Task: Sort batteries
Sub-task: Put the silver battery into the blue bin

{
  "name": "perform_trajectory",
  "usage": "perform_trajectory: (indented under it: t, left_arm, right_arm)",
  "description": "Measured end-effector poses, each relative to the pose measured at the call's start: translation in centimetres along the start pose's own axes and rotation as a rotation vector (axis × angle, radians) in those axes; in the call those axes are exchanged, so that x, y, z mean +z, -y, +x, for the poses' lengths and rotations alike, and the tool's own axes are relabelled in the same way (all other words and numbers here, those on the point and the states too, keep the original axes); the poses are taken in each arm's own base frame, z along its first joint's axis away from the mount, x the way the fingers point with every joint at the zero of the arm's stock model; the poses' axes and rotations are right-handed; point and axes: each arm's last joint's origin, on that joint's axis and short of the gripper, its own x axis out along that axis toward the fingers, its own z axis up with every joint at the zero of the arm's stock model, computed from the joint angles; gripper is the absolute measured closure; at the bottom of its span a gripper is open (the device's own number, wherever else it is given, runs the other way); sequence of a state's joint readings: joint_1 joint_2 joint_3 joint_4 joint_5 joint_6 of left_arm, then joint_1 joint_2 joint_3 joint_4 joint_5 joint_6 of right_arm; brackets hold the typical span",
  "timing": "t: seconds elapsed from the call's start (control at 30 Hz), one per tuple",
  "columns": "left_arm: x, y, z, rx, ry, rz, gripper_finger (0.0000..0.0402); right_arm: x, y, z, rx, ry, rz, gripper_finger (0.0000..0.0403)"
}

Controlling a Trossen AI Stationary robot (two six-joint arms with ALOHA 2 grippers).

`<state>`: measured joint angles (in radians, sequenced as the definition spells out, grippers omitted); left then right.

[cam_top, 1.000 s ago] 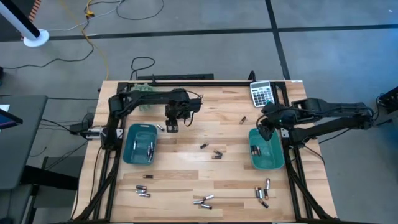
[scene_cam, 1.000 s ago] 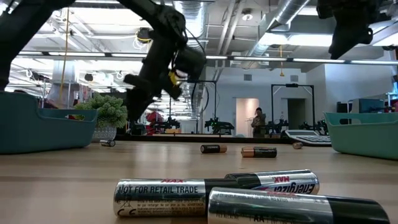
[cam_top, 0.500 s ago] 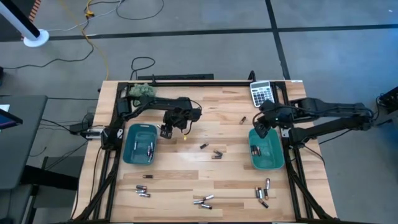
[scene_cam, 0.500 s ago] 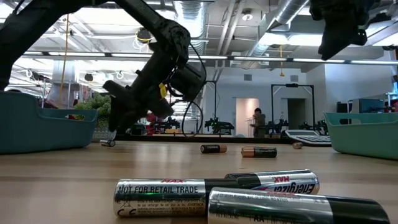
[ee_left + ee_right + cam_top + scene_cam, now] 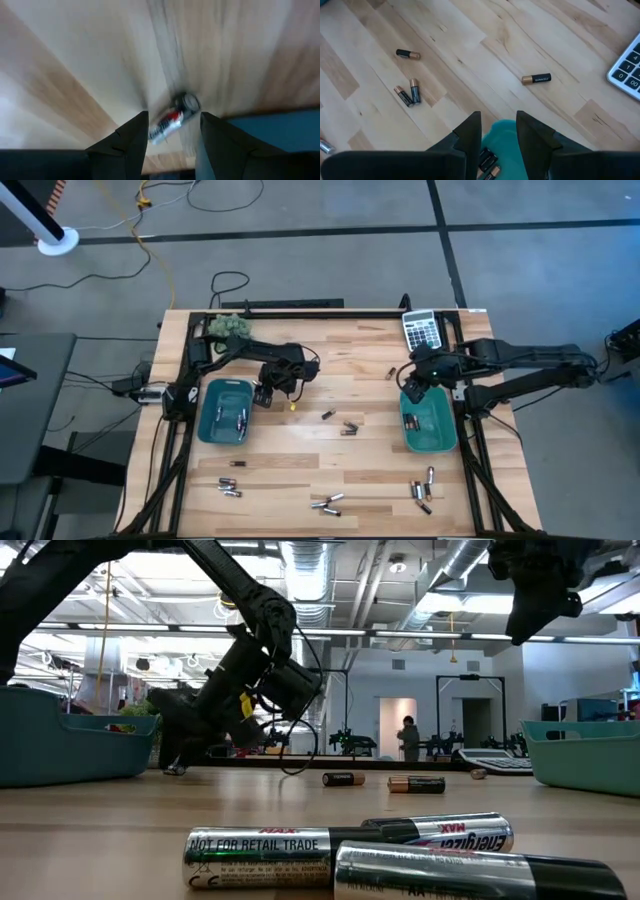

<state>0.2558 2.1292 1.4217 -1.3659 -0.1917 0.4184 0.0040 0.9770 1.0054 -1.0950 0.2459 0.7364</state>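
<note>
Small batteries lie scattered on the wooden table: a few at its middle (image 5: 340, 421), one further back (image 5: 391, 372), and several near the front edge (image 5: 327, 502). My left gripper (image 5: 265, 393) is open and low over the table, beside the left teal bin (image 5: 212, 423). A silvery battery (image 5: 169, 124) lies on the wood between its fingertips. My right gripper (image 5: 411, 388) is open and empty, raised over the far left rim of the right teal bin (image 5: 440, 438). That bin holds a few batteries (image 5: 487, 161). My left gripper comes down at a slant, one finger (image 5: 131, 141) on each side of the silvery battery, which lies flat on the table. I cannot tell whether a finger touches it.
A grey calculator (image 5: 421, 330) lies at the far right corner and a small green plant (image 5: 229, 326) at the far left. Large batteries (image 5: 330, 855) lie close in the low view. A few small batteries lie between the two bins.
My left gripper has gone down and toward the near left, from above the table to the wood beside the left bin, tipping as it went. My right gripper has gone a little toward the table's left, over its bin's rim.
</note>
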Motion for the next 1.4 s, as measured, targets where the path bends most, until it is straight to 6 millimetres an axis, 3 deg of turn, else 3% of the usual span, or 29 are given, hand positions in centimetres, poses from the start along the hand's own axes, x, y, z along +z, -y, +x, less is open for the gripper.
perform_trajectory:
  t: [0.27, 0.4, 0.57, 0.83, 1.0, 1.13, 1.3, 1.4]
  left_arm:
    - [0.5, -0.3, 0.4, 0.053, 0.04, 0.039, 0.0232]
    - [0.6, -0.5, 0.4, 0.086, 0.048, 0.112, 0.0271]
    - [0.7, -0.6, 0.3, 0.107, 0.056, 0.189, 0.0359]
    - [1.0, -0.9, -0.8, 0.13, 0.091, 0.11, 0.0366]
    - [0.8, -1.5, -4.2, 0.141, 0.2, -0.019, 0.0366]
    - [-0.8, -1.5, -8.6, 0.175, 0.357, -0.145, 0.0366]
    - [-5.3, -0.7, -14.3, 0.187, 0.599, -0.407, 0.0366]
    - [-8.8, 0.4, -16.5, 0.172, 0.746, -0.571, 0.0366]
  right_arm:
    - [0.1, -0.2, 0.3, -0.008, -0.009, -0.006, 0.0265]
    - [0.1, -0.2, 0.4, -0.008, -0.009, -0.007, 0.0265]
    - [0.1, -0.2, 0.4, -0.008, -0.009, -0.012, 0.0265]
    - [0.1, -0.2, 0.4, -0.008, -0.009, -0.034, 0.0265]
    - [0.1, -0.2, 0.3, -0.008, -0.01, -0.036, 0.0265]
    - [0.1, -0.2, 0.3, -0.008, -0.01, -0.039, 0.0265]
    - [0.1, -0.2, 0.3, -0.01, -0.012, -0.046, 0.0265]
    - [0.1, -0.2, 0.3, -0.009, -0.012, -0.057, 0.0265]
